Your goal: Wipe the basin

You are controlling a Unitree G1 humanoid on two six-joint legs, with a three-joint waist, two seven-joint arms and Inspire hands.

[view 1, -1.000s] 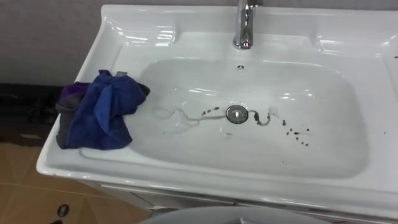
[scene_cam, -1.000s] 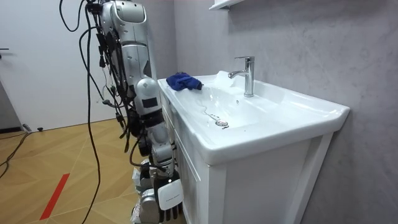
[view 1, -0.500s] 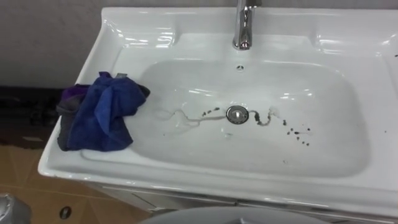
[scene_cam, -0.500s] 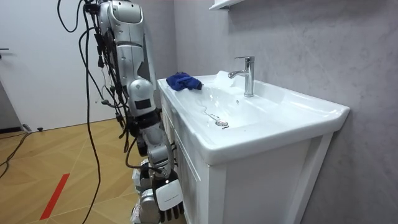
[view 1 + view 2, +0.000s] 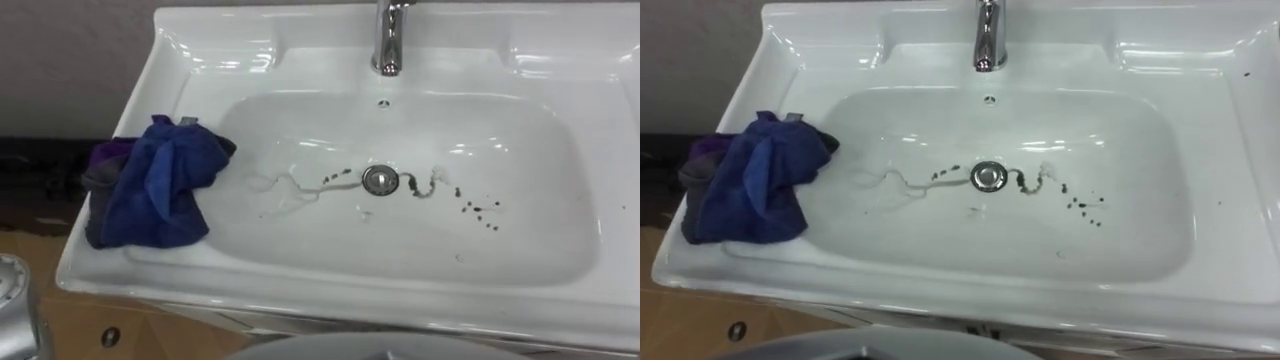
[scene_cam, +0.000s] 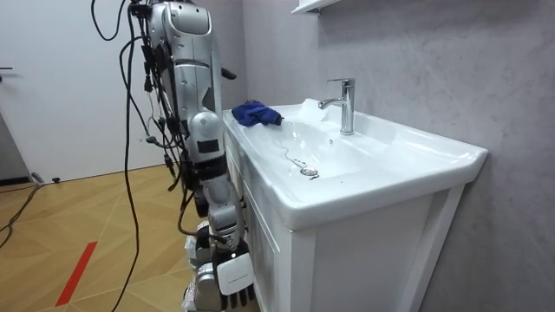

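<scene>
A white basin lies before me, with a round drain in its middle. Dark specks dot the bowl right of the drain, and a thin wavy smear runs left of it. A crumpled blue cloth sits on the left rim, partly hanging into the bowl, with no hand on it. A grey metal part of my left hand pokes in at the lower left corner, below the cloth. In the room view my right hand hangs low beside the cabinet, fingers relaxed.
A chrome tap stands at the back middle of the basin. The basin sits on a white cabinet against a grey wall. Wooden floor lies behind me, and a high shelf juts from the wall.
My left hand's metal edge has risen into the lower left corner of the eye view. The eye view has shifted a little; cloth and basin stay put.
</scene>
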